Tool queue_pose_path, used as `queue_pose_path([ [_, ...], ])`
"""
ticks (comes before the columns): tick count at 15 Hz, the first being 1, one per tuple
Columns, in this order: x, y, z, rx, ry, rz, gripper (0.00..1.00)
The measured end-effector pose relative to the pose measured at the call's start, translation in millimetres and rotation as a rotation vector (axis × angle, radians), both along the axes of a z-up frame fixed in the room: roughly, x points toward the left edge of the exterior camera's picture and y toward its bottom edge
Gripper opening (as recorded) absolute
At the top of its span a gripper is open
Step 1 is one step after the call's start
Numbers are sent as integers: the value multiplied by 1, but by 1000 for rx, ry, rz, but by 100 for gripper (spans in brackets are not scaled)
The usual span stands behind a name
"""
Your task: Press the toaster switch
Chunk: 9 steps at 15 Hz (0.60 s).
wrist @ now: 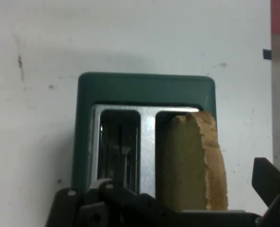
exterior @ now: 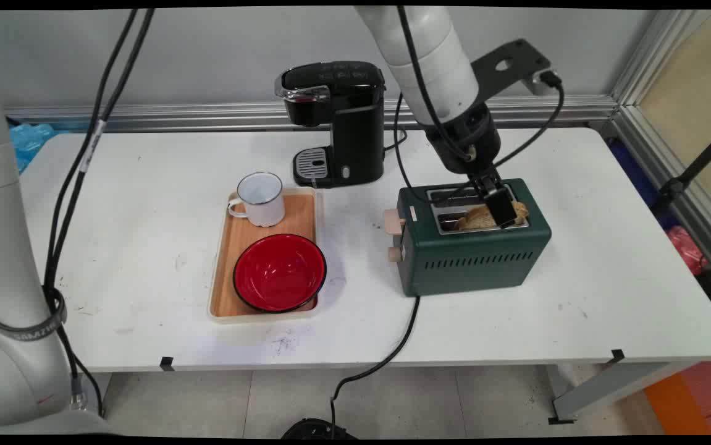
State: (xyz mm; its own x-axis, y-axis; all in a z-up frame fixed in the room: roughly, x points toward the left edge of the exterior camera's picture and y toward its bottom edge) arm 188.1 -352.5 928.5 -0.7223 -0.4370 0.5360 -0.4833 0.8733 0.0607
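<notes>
Dark green and boxy, the toaster (exterior: pixel 472 247) stands on the white worktop (exterior: pixel 608 290) right of centre, its two beige knobs on the left end and its black cord running off the near edge. A slice of toast (exterior: pixel 477 217) leans in the nearer of its two slots, sticking up well above the metal top, while the farther slot holds nothing visible. The black end effector (exterior: pixel 498 207) reaches down onto the toaster's top and is open around the toast, one finger (exterior: pixel 502 209) lying across the slice's near face. Left of the toaster lies a wooden tray (exterior: pixel 241 238) carrying a white enamel mug (exterior: pixel 261 199) at its far end and a red bowl (exterior: pixel 280 272) at its near end. A black coffee machine (exterior: pixel 336 123) stands behind the tray, near the wall.
</notes>
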Motion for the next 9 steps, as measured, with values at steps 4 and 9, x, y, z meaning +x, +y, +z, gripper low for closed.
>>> queue_pose_path([
  [4,17,7,16,-22,31,-9,100],
  [9,55,25,39,-44,42,-9,100],
])
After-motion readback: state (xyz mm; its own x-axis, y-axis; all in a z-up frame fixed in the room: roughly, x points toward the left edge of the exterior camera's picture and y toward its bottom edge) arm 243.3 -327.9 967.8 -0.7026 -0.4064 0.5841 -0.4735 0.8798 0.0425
